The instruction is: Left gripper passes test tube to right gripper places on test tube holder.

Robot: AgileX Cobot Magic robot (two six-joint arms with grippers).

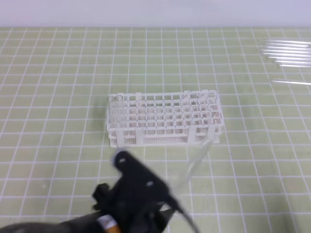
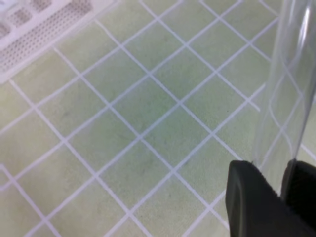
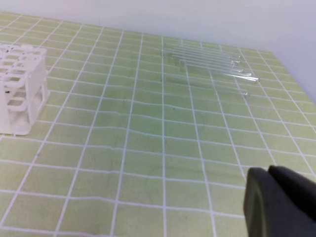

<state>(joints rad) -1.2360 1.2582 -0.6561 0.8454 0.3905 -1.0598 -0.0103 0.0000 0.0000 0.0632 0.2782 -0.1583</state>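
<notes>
My left gripper (image 1: 163, 201) sits low in the exterior view, in front of the test tube holder (image 1: 165, 119), and is shut on the test tube (image 1: 194, 165). The clear tube slants up and to the right, with its far end close to the holder's front right corner. In the left wrist view the test tube (image 2: 289, 89) rises between the two black fingertips (image 2: 252, 197). The white holder (image 2: 39, 24) shows at the upper left there. My right gripper (image 3: 269, 173) appears only in its wrist view, shut with nothing in it, far right of the holder (image 3: 19, 89).
Several spare clear tubes (image 1: 289, 53) lie side by side on the green gridded mat at the back right, also seen as the tube row (image 3: 212, 64) in the right wrist view. Something clear like a tube stands in the holder's back left corner (image 1: 116, 99).
</notes>
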